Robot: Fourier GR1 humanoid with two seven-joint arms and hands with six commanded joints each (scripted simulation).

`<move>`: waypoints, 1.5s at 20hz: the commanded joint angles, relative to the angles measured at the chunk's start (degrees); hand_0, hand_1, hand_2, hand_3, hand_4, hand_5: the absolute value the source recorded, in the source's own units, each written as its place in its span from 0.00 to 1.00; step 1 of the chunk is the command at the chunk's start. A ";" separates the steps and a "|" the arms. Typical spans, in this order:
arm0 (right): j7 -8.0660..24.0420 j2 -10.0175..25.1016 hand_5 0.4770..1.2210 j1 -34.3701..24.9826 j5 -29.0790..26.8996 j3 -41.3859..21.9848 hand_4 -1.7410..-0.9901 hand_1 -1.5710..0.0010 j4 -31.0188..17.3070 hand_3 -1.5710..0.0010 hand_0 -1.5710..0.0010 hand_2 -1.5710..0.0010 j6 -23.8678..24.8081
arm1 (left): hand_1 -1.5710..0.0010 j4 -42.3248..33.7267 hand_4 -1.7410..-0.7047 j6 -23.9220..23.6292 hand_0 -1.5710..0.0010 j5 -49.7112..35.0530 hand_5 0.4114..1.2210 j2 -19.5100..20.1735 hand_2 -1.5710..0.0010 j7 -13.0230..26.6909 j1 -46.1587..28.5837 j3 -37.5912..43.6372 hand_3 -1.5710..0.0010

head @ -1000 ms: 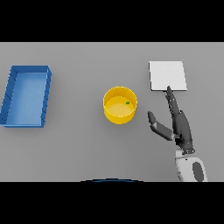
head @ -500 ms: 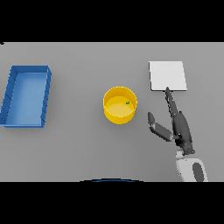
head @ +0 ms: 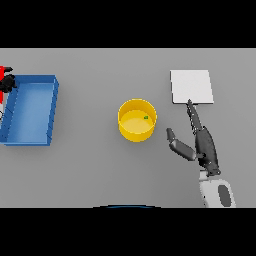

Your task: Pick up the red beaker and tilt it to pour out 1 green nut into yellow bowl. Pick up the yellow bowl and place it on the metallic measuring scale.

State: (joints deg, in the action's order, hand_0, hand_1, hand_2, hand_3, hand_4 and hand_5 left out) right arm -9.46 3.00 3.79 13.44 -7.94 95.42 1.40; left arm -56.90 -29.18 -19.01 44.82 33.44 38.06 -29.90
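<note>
Looking down from the head: a round yellow bowl (head: 137, 120) holding one small green nut (head: 146, 118) sits mid-table. The right hand (head: 200, 142) lies spread beside it, near the flat metallic scale (head: 191, 86). A red beaker (head: 5, 75) shows at the left edge, by a blue tray (head: 52, 107); whether the left hand holds it cannot be told. Pouring looks done; next, grasp the bowl.

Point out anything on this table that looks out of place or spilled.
Nothing is spilled: the green nut lies inside the upright yellow bowl. One oddity: something red shows at the far left edge by the blue tray, too cut off to identify.
</note>
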 commanded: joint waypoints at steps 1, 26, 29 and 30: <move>-0.18 0.28 0.28 0.40 -0.13 0.13 0.76 1.00 0.31 1.00 1.00 1.00 -0.11 | 0.00 -1.22 0.00 -0.11 0.00 -0.94 0.82 0.59 0.00 0.57 -1.12 -0.42 0.12; 1.21 7.37 0.34 -3.70 6.85 -3.80 0.78 1.00 0.46 1.00 1.00 1.00 -4.88 | 0.99 -7.43 1.00 11.54 0.99 -2.64 0.34 6.05 0.99 -9.26 -3.81 -5.09 0.99; 5.34 12.57 0.31 -9.51 15.05 -8.32 0.71 1.00 -0.53 1.00 1.00 1.00 -8.64 | 0.99 -8.00 0.99 11.35 0.99 -3.37 0.32 5.13 0.99 -11.12 -4.64 -4.91 0.99; 5.34 14.59 0.30 -11.71 18.09 -10.23 0.70 1.00 -1.48 1.00 1.00 1.00 -10.13 | 0.99 -7.86 0.98 11.50 0.99 -3.62 0.32 5.25 1.00 -11.20 -4.82 -4.73 1.00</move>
State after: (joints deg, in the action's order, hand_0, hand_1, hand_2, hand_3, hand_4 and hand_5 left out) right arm -4.12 17.60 -7.95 31.53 -18.16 93.94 -8.73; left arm -64.76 -17.70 -22.63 50.06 22.31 33.25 -34.63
